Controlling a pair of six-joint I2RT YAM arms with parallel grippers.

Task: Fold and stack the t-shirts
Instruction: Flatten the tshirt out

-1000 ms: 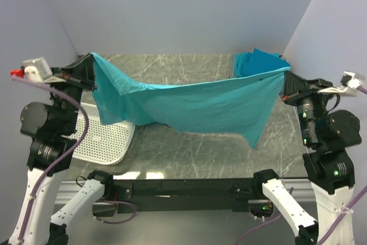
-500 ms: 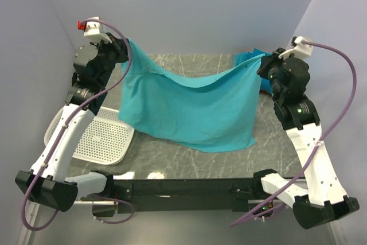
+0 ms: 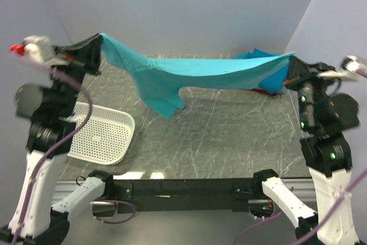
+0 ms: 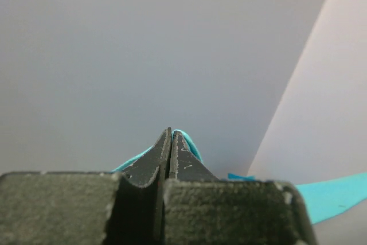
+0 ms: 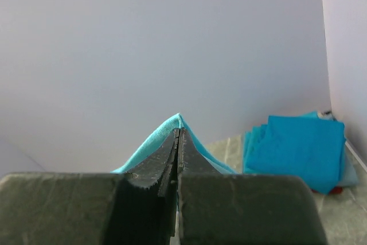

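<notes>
Teal soft-cloth short-sleeved t-shirt hangs in the air as a taut band between the two arms. One corner is pinched in the left end effector and the opposite one in the right end effector, both raised well above the grey marbled desk. Each wrist view shows the jaws pressed together with only a thin lip of teal cloth poking past the tips, so both are clamped on the t-shirt by very little fabric. That slim bite is the main risk, I judge: with the cloth pulled this tight, any further spreading of the arms could drag an edge out of one pair of jaws. The garment would then swing down from the other side in a heap. A loose flap droops just below and inward of the left end effector, which suggests the grip points are not matched. Lowered as it is, that flap would likely touch down first and fold under, leaving a crease or a skewed lay. Just beneath and behind the right end effector sits the stack of folded teal t-shirts, with a sliver of red cloth under it. A descending hem on that side could brush the stack and push its top layers askew. Below and nearer than the left end effector lies the white perforated plastic basket, whose rim could snag a trailing sleeve if the spread drifts that way.
</notes>
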